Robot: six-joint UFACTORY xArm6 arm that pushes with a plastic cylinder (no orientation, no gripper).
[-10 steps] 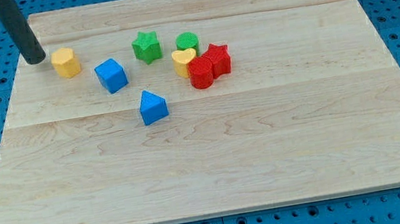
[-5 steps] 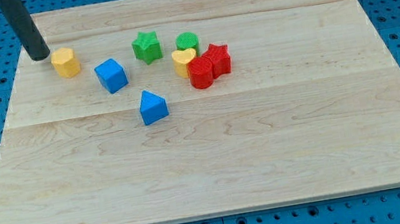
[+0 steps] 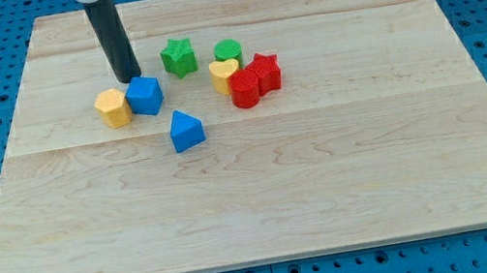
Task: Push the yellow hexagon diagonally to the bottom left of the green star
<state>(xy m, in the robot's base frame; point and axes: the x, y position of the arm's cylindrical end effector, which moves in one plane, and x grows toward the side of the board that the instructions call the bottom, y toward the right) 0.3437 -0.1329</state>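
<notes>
The yellow hexagon (image 3: 113,108) lies at the board's upper left, touching the left side of the blue cube (image 3: 146,95). The green star (image 3: 178,57) is up and to the right of both. My tip (image 3: 129,78) stands just above the blue cube and up-right of the yellow hexagon, left of the green star. The rod rises from it toward the view's top.
A blue triangular block (image 3: 186,130) lies below the cube. Right of the star sits a cluster: a green round block (image 3: 228,51), a yellow heart (image 3: 224,73), a red block (image 3: 245,88) and a red star (image 3: 264,70). The wooden board (image 3: 331,191) sits on a blue pegboard.
My tip moved right and down from the board's upper left corner. The yellow hexagon was pushed down and right against the blue cube, which shifted slightly right.
</notes>
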